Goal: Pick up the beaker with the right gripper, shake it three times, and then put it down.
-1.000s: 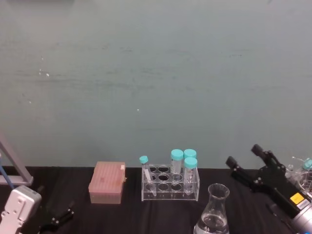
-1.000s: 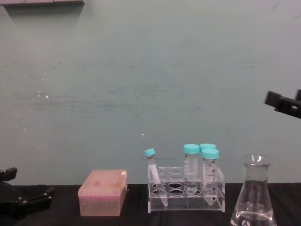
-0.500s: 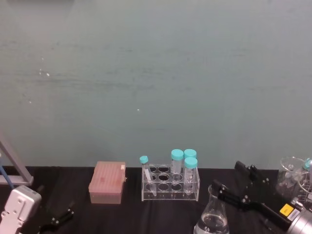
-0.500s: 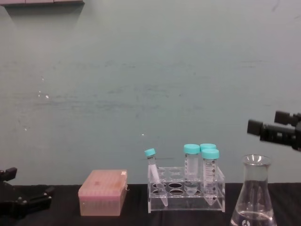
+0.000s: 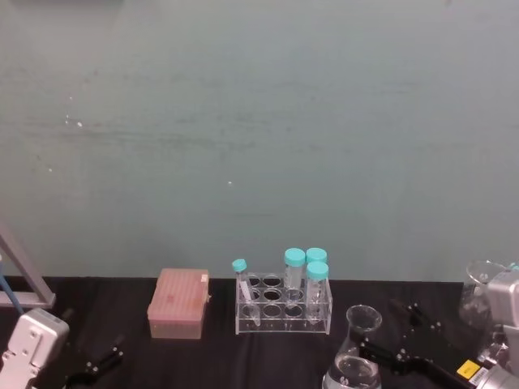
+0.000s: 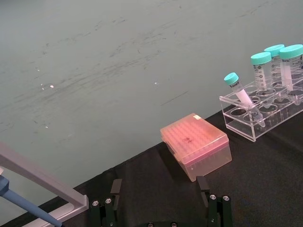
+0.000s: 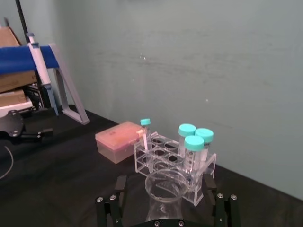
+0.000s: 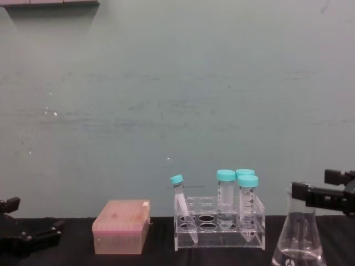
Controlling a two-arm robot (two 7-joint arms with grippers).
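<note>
On the table (image 5: 203, 361), right front: the beaker (image 8: 299, 244) stands upright near the tube rack (image 5: 284, 312). My right gripper (image 7: 165, 187) sits about level with its flared rim, jaws apart, just short of it, still to move lower and forward to clamp the neck. Left gripper (image 6: 158, 191) parked low-left, spread.

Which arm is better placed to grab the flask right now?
The right. The right gripper is open just short of the beaker, at about rim height, while the left gripper sits open far off to the left, beyond the pink box.
</note>
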